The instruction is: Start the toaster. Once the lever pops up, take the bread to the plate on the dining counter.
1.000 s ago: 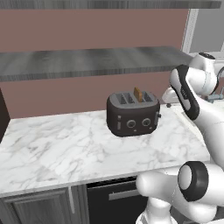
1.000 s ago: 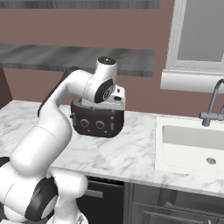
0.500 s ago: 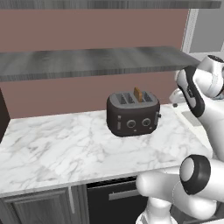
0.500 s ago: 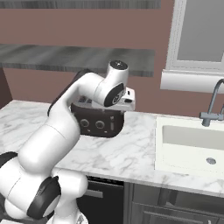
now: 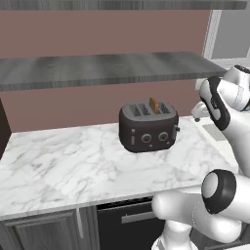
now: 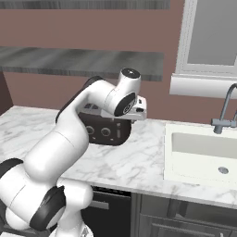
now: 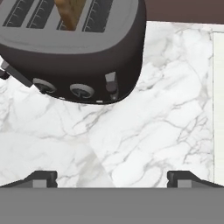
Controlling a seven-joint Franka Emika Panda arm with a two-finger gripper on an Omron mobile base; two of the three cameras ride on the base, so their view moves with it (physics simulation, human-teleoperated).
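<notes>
Since a second ago the arm has swung its hand away from the toaster [image 5: 148, 128] toward the sink side: in the right base view the wrist then sat right over the toaster's top, half a second ago it had drifted to the toaster's right end, and it now hangs past that end, above the bare counter [image 5: 73, 166]. In the left base view the hand has likewise slid toward the right edge of the picture. The toaster, the bread [image 5: 154, 104] and the base have not shifted.

Counted: one toaster with four slots, two round knobs [image 5: 154, 137] on its long face, and one slice of bread. The slice stands upright in one of the middle slots, its top poking above the toaster; in the hand view it shows at the top edge, between dark slots. One small lever [image 7: 111, 82] sticks out near the toaster's right end in the hand view; whether it is up or down I cannot tell. One sink [image 6: 203, 152] with one tap [image 6: 225, 112] lies right of the toaster, and two grey shelves run along the wall above, one over the other.

The gripper [image 7: 112, 177] looks down at marble just beside the toaster's end. Its two fingertips [image 7: 41, 178] stand far apart, as wide as they go, with nothing between them and touching nothing.
</notes>
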